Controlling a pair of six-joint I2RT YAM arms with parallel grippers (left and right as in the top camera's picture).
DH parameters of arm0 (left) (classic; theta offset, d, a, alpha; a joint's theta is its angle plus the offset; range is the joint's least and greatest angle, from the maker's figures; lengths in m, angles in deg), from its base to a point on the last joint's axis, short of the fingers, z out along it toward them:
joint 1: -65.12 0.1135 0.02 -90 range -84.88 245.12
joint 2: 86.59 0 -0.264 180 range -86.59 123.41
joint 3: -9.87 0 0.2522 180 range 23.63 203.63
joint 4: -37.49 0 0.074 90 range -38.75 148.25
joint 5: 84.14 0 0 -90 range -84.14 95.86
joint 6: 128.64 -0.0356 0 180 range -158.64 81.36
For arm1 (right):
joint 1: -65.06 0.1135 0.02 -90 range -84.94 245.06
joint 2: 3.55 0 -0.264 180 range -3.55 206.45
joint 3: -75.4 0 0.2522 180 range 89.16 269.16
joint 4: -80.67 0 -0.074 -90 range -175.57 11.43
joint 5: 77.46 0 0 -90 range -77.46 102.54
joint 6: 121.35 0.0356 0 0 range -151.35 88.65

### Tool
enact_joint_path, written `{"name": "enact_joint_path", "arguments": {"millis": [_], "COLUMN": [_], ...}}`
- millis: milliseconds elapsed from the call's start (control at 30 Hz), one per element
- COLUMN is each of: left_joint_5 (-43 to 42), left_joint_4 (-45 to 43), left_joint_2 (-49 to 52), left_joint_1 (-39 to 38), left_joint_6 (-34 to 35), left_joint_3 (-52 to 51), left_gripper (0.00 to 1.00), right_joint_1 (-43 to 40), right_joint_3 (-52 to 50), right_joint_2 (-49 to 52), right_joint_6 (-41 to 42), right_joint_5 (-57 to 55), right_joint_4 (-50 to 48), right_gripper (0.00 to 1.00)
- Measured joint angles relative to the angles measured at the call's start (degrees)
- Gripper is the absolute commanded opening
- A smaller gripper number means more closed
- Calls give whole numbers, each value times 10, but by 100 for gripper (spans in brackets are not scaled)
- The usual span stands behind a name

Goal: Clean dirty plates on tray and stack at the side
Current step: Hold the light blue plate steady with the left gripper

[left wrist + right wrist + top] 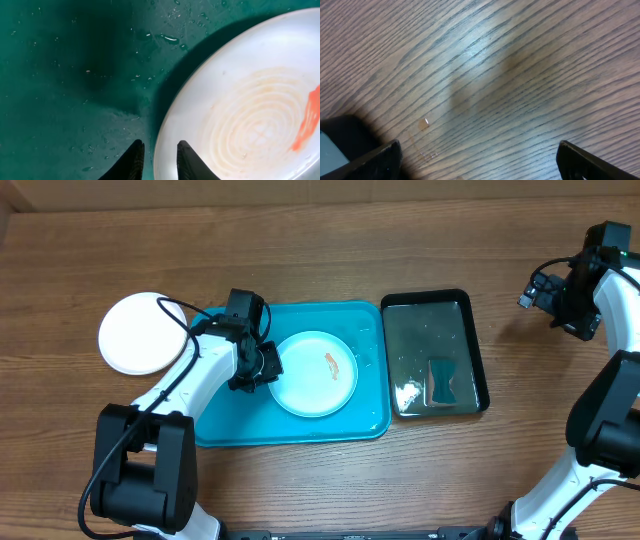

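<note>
While the smeared plate (305,385) lies central on the wet teal tray (230,420), the left gripper (159,150) straddles its left rim, fingers narrowly parted (whether they pinch it cannot be told). A sound lift likely calls for seating the rim deep between the fingers before rising, lest it slip. The right gripper (480,160) hangs wide open, empty, over the wooden table (300,240); a white plate (135,335) sits left of the tray.
</note>
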Motion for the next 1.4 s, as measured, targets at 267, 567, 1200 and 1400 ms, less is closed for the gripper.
{"name": "enact_joint_path", "arguments": {"millis": [267,567,1200,1400], "left_joint_5": [4,4,8,12], "left_joint_4": [-14,-16,-17,-18], "left_joint_2": [0,0,0,0], "left_joint_1": [0,0,-15,-15], "left_joint_6": [0,0,-19,-19], "left_joint_3": [-5,-5,-12,-16], "left_gripper": [14,15,18,19], "right_joint_1": [0,0,0,0], "right_joint_3": [0,0,0,0], "right_joint_2": [0,0,0,0], "right_joint_6": [0,0,0,0], "right_joint_5": [0,0,0,0], "right_joint_4": [0,0,0,-1], "right_gripper": [100,100,100,100]}}
